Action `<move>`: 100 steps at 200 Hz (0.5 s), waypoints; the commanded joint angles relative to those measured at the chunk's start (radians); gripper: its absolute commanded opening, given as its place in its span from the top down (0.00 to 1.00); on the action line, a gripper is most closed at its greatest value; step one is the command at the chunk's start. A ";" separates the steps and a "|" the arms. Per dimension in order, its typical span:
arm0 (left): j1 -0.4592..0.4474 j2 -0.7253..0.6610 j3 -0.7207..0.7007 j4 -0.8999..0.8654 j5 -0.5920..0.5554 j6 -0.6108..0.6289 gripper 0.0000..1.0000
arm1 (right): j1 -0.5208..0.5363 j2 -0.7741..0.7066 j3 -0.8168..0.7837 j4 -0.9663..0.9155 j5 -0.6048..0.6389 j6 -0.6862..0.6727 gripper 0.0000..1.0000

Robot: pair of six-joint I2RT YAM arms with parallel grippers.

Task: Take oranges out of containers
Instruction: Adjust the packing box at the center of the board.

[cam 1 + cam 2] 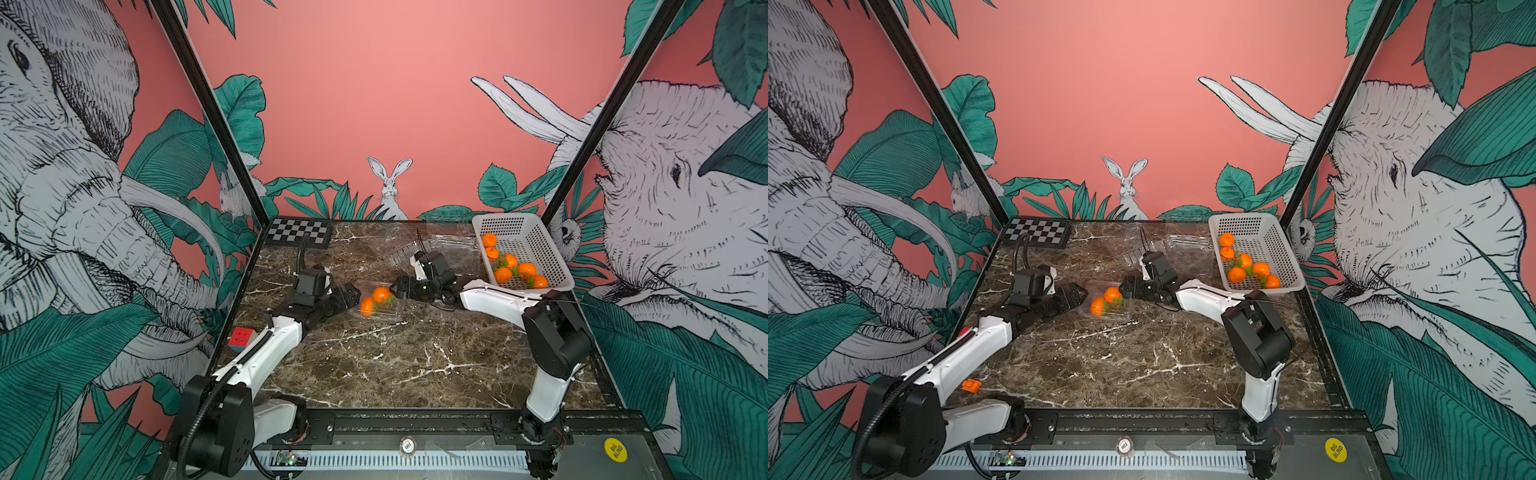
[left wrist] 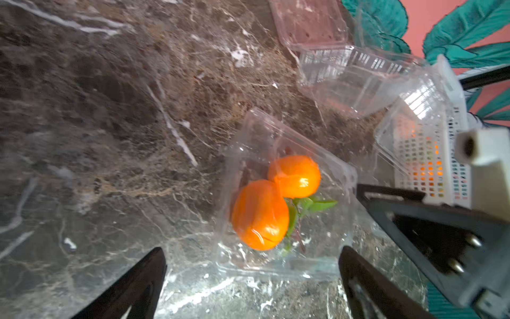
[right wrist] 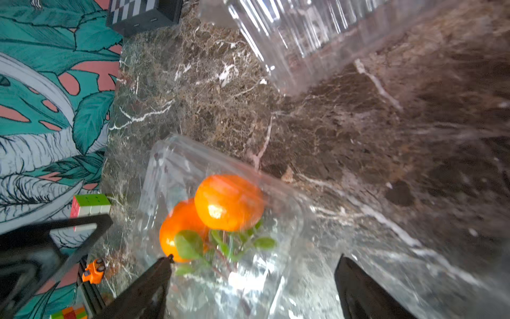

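A clear clamshell container [image 1: 379, 311] [image 1: 1109, 312] lies mid-table with two oranges [image 1: 381, 294] [image 1: 1112, 294] and green leaves inside. My left gripper [image 1: 352, 297] [image 1: 1080, 293] is open just left of it. In the left wrist view the container's near edge [image 2: 276, 269] lies between the spread fingers, with both oranges [image 2: 259, 214] beyond the left gripper [image 2: 252, 251]. My right gripper [image 1: 397, 286] [image 1: 1125, 286] is open at the container's right side. In the right wrist view clear plastic and leaves lie between the wide jaws of the right gripper [image 3: 255, 258], and the oranges [image 3: 229, 203] sit just ahead.
Empty clear containers [image 1: 451, 245] [image 1: 1187, 243] [image 2: 353, 80] [image 3: 289, 33] lie at the back behind the right arm. A white perforated basket [image 1: 536, 245] [image 1: 1273, 245] at the back right holds several oranges [image 1: 503, 274]. A chessboard [image 1: 299, 232] is back left and a puzzle cube [image 1: 241, 338] at the left edge.
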 commanded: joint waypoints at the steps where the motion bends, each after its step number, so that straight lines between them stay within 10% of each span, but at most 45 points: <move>1: 0.004 0.056 0.044 0.013 -0.007 0.036 0.01 | -0.005 -0.080 -0.084 0.056 0.021 0.024 0.06; 100: -0.004 0.289 0.026 0.482 0.220 -0.091 0.01 | 0.002 -0.047 -0.253 0.482 -0.094 0.270 0.18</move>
